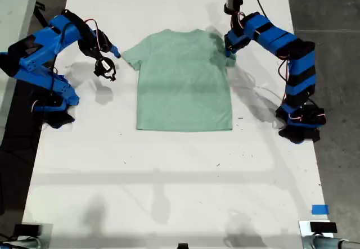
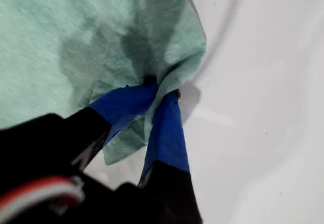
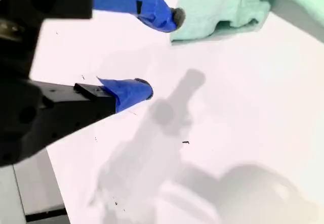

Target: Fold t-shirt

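Note:
The pale mint-green t-shirt [image 1: 183, 83] lies flat, collar at the far side, on the white table [image 1: 169, 176]. My first gripper [image 1: 229, 52] is at the sleeve on the exterior view's right, shut on a bunched pinch of that sleeve cloth [image 2: 76, 32]; the blue fingertips [image 2: 161, 90] meet in the fold. My second gripper [image 1: 111, 63] hovers just off the sleeve on the exterior view's left, open, with nothing between its fingers. In the second wrist view the gap [image 3: 159, 53] holds bare table, and the sleeve edge [image 3: 223, 6] lies beside one fingertip.
The arm bases stand at the table's sides in the exterior view, one on the left [image 1: 56, 111] and one on the right [image 1: 301, 128]. A blue tape piece [image 1: 319, 209] marks the near right corner. Dark floor [image 1: 337, 46] borders the table.

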